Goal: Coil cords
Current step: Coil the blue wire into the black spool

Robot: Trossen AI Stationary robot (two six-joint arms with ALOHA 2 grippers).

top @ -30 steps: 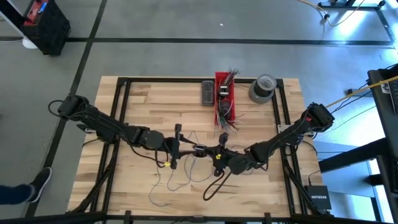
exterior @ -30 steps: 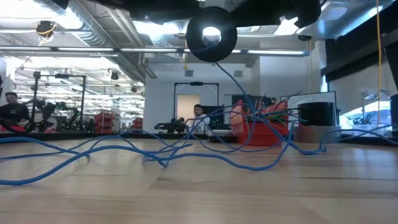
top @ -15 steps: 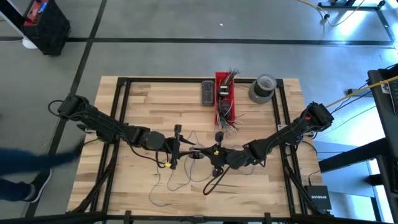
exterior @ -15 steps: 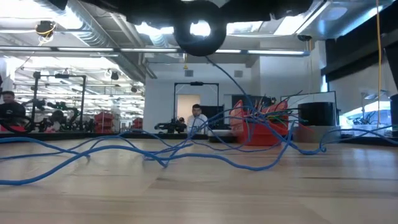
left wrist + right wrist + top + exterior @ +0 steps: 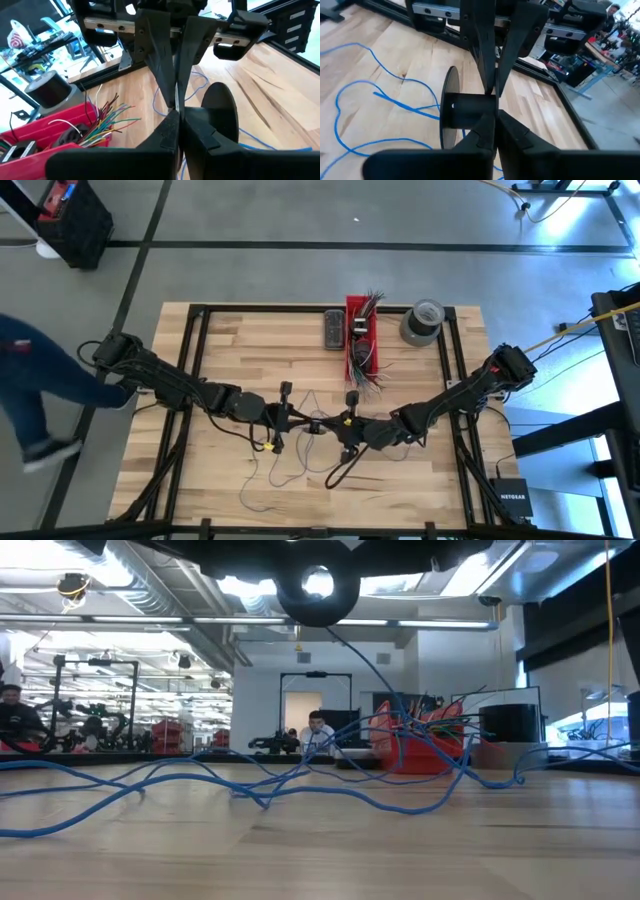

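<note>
Cords point(image 5: 300, 465): thin wires sprawled loose on the worktop point(image 5: 230, 340), none coiled flat. They run under and just in front of both jaw sets, looping toward the near edge. The exact count is hard to tell from above; the low view shows one long blue cord point(image 5: 300, 790) snaking across the wood, with a strand rising to a black spool point(image 5: 318, 588) held up between the arms. Same blue loops show in the right wrist view point(image 5: 365, 100) and behind the jaws in the left wrist view point(image 5: 200, 85).

Left gripper point(image 5: 298, 420) and right gripper point(image 5: 335, 423) meet nose to nose at mid-worktop, with the spool between them. Left wrist view: own jaws point(image 5: 175, 135) are pressed together, meeting the other arm's jaws tip to tip, with the spool disc point(image 5: 220, 112) just beside. Right wrist view: own jaws point(image 5: 492, 130) are together at the spool hub point(image 5: 465, 107), and the opposing jaws come in at the same spot. I can't tell what either pair is pinching; a cord strand is too thin to see there.

Beyond the jaws, toward the far edge:
- 1 red bin point(image 5: 361, 330) with a bunch of multicoloured wire ends
- 1 dark grey box point(image 5: 333, 329) beside the bin
- 1 grey tape roll point(image 5: 422, 321)

The wire ends spill toward the grippers. 1 person point(image 5: 35, 395) walks past the left side of the worktop. More people sit in the room behind point(image 5: 318, 730).
</note>
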